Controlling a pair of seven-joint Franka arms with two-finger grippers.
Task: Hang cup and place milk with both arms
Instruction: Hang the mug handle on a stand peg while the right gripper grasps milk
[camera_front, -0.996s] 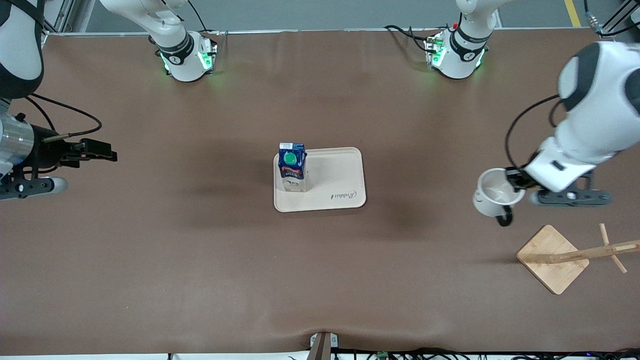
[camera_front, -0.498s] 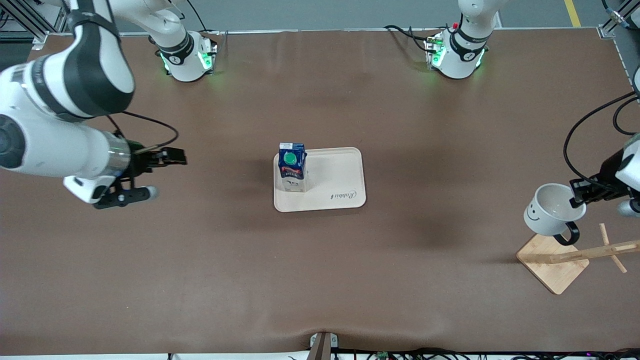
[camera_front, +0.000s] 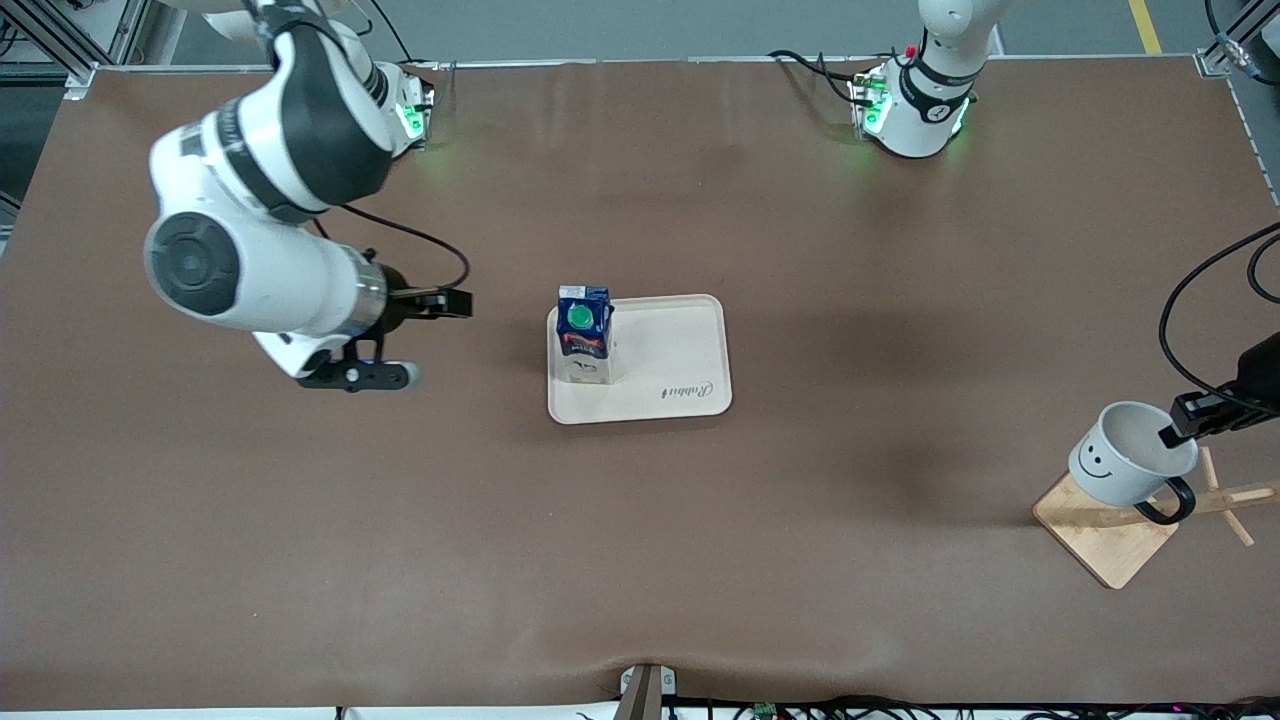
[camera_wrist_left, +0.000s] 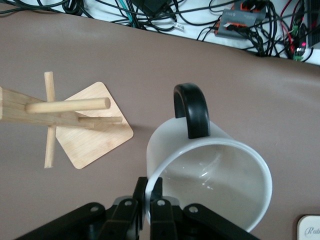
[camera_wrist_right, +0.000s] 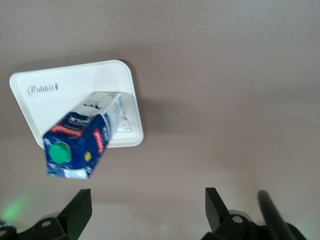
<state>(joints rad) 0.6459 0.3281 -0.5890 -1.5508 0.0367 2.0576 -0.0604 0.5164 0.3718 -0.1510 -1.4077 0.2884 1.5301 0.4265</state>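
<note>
Nearest the front camera, at the left arm's end of the table, stands a bamboo mug rack: square base w/ a leaning post and cross pegs. Over that base hangs the cup, white w/ black smiley on its side and black loop handle; the handle sits just beside the rack's post. The left gripper holds it by the rim, jaws pinched narrow on the cup wall, one finger inside, one outside; the left wrist view shows the same pinch, the cup's open mouth and the rack near the handle. Farther from the camera, mid-table, a cream tray marked "Rabbit" near one corner; the milk stands upright on the tray's edge toward the right arm's end, blue top, green cap, red band, print too small to read. The right wrist view shows the carton and the tray w/ the "Rabbit" script. The right gripper hovers over bare brown table toward the right arm's end, apart from the milk, jaws spread wide, holding nothing.
</note>
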